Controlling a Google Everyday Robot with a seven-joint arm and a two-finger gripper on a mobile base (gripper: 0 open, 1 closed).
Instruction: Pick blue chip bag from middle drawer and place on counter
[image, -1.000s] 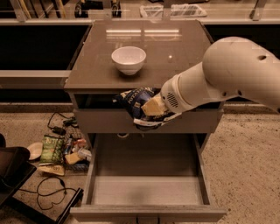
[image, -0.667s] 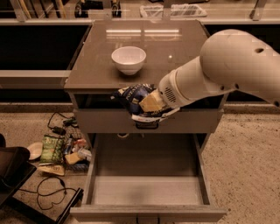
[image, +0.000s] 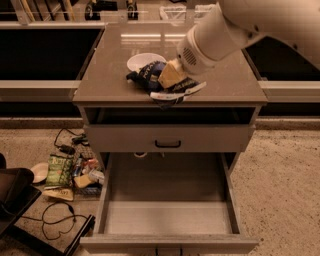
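Observation:
The blue chip bag (image: 146, 74) is dark navy and crinkly, and hangs just over the front part of the counter (image: 107, 75). My gripper (image: 172, 84) comes in from the upper right on a thick white arm and is shut on the bag's middle. I cannot tell whether the bag touches the slab. The middle drawer (image: 167, 202) is pulled fully out below, and its grey floor is bare.
A white bowl (image: 141, 60) stands on the counter right behind the bag. The shallower drawer with the black bar handle (image: 167, 143) is closed above the open one. A green bag (image: 60, 169), wrappers and cables lie on the floor at the left, next to a black object (image: 12, 195).
My gripper has risen with the blue chip bag from in front of the cabinet's upper opening to over the counter's front part, next to the bowl.

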